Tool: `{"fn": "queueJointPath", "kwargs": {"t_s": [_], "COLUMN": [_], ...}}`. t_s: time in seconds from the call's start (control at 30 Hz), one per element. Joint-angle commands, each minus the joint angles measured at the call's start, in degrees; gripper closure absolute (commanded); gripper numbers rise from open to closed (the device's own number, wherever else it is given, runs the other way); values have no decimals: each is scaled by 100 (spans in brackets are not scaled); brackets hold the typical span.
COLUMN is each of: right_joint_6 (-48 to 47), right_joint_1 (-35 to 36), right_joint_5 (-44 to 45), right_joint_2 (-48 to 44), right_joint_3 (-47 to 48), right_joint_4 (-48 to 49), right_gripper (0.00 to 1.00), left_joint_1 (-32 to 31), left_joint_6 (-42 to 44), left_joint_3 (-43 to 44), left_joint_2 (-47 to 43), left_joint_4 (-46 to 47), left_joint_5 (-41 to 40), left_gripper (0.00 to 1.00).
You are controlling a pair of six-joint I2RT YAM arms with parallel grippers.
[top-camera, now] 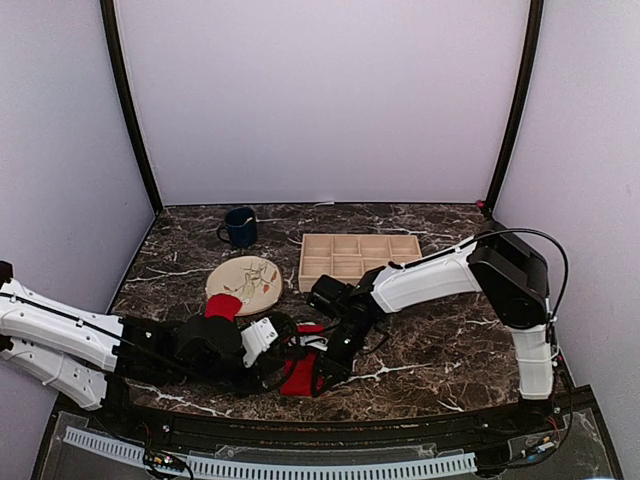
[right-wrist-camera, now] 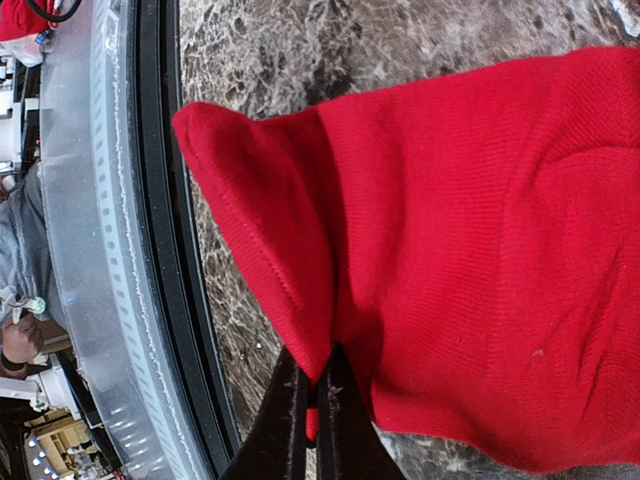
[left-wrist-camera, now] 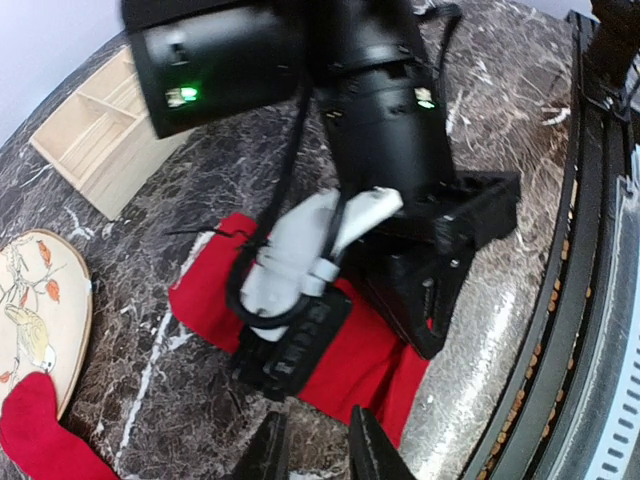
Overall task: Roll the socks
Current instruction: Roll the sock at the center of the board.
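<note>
One red sock (top-camera: pixel 298 377) lies flat on the marble near the front edge. My right gripper (right-wrist-camera: pixel 312 388) is shut on a pinched fold at that sock's (right-wrist-camera: pixel 480 250) edge. In the left wrist view the right arm's black wrist hangs over the same sock (left-wrist-camera: pixel 365 355) and hides its middle. My left gripper (left-wrist-camera: pixel 315 450) hovers just short of the sock's near edge, its jaws slightly apart with only bare marble between them. A second red sock (top-camera: pixel 223 305) lies to the left, its end resting on the plate's rim, and it also shows in the left wrist view (left-wrist-camera: pixel 35 430).
A beige patterned round plate (top-camera: pixel 250 280) sits left of centre. A dark blue mug (top-camera: pixel 238 227) stands behind it. A wooden compartment tray (top-camera: pixel 358 257) is at the back centre. The table's black front rail (right-wrist-camera: pixel 160 250) runs close beside the held sock.
</note>
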Motion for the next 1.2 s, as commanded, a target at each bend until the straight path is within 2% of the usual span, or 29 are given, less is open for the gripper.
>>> {"fn": "queueJointPath", "kwargs": {"t_s": [0.0, 0.2, 0.43, 0.57, 0.77, 1.17], "right_joint_6": [-62, -57, -84, -128, -157, -192], "right_joint_1": [-41, -103, -150, -160, -160, -160], "right_joint_5": [79, -104, -162, -181, -218, -275], "right_joint_2": [360, 447, 479, 516, 544, 556], "right_joint_3": [-9, 111, 215, 242, 268, 341], "right_joint_4": [-466, -559, -679, -736, -773, -840], "right_gripper": [97, 97, 96, 96, 96, 96], "left_joint_1": [-581, -1095, -1166, -1177, -1172, -1185], "left_joint_6": [319, 562, 857, 919, 1120, 1493], "left_joint_3": [319, 673, 773, 855, 880, 987], "left_joint_2": [401, 1121, 1632, 1880, 2028, 2190], "left_joint_4": [-369, -729, -914, -1043, -885, -723], "left_joint_5": [-570, -709, -568, -791, -785, -1037], "left_gripper": [77, 75, 70, 68, 63, 64]}}
